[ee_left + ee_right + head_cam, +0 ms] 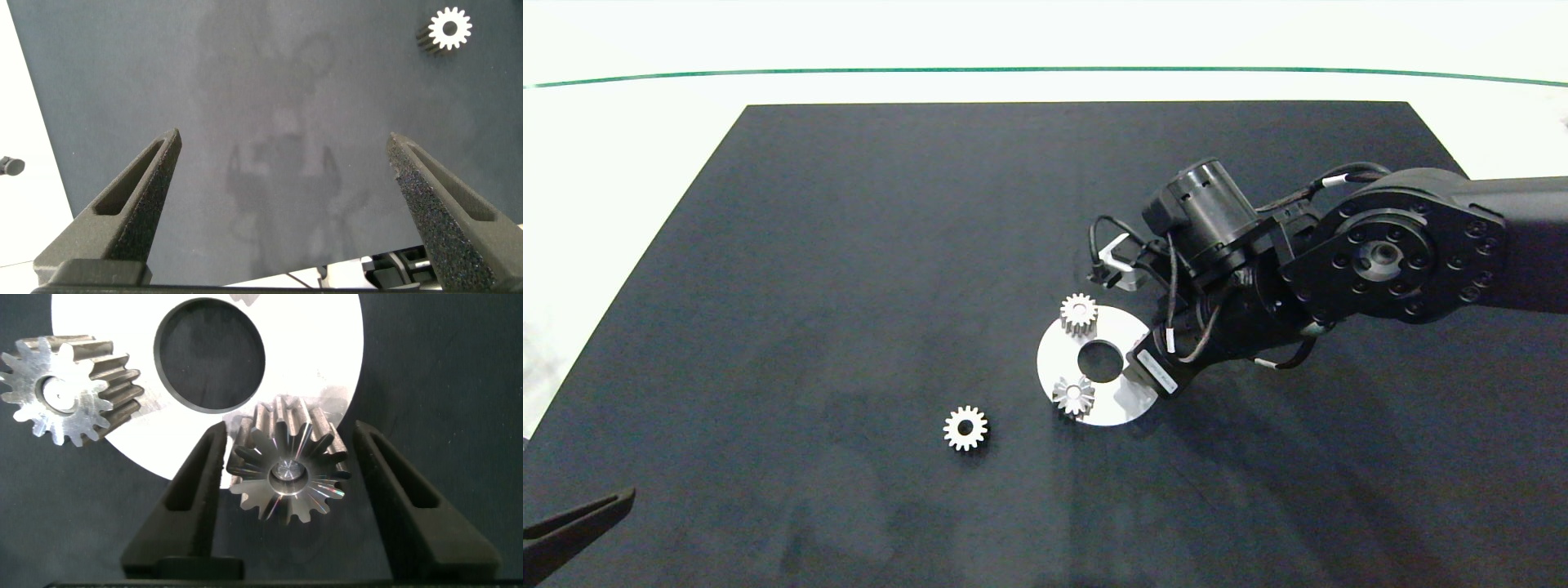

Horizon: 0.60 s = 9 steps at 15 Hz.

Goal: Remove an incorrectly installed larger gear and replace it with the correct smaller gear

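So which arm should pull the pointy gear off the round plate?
The right one. The right gripper is open, with a finger on each side of the pointy gear on the plate. The left gripper is open over bare mat, far from the plate.

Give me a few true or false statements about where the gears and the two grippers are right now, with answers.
1. The smaller gear lies loose on the dark mat, off the silver disc. True.
2. The left gripper holds a gear. False: it is open and empty.
3. The larger gear stands on the disc, inside the open right gripper. True.
4. A gear fills the disc's centre hole. False: the hole is empty.
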Each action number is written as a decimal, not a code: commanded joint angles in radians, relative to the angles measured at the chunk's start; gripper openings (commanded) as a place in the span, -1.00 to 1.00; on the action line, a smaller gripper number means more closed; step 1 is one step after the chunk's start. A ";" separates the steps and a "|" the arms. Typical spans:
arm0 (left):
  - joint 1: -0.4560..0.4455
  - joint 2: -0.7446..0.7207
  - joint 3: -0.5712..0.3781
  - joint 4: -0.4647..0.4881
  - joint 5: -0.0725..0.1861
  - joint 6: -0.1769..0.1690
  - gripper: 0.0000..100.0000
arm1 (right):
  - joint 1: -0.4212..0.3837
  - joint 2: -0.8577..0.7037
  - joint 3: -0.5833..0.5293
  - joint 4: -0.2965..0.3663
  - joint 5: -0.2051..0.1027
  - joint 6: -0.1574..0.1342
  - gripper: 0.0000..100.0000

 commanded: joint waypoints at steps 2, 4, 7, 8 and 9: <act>0.000 -0.003 0.003 0.003 0.000 0.001 1.00 | 0.009 0.000 0.004 0.003 -0.002 0.000 0.04; 0.000 -0.003 0.003 0.003 0.001 0.001 1.00 | 0.015 0.006 0.004 0.003 -0.002 0.002 -0.05; 0.000 -0.003 0.008 0.003 0.001 0.001 1.00 | 0.017 0.010 0.004 0.003 -0.002 0.003 -0.17; 0.000 -0.003 0.008 0.003 0.001 0.001 1.00 | 0.018 0.010 0.004 0.003 -0.002 0.003 -0.20; 0.000 -0.003 0.009 0.003 0.001 0.001 1.00 | 0.018 0.012 0.004 0.003 -0.002 0.003 -0.26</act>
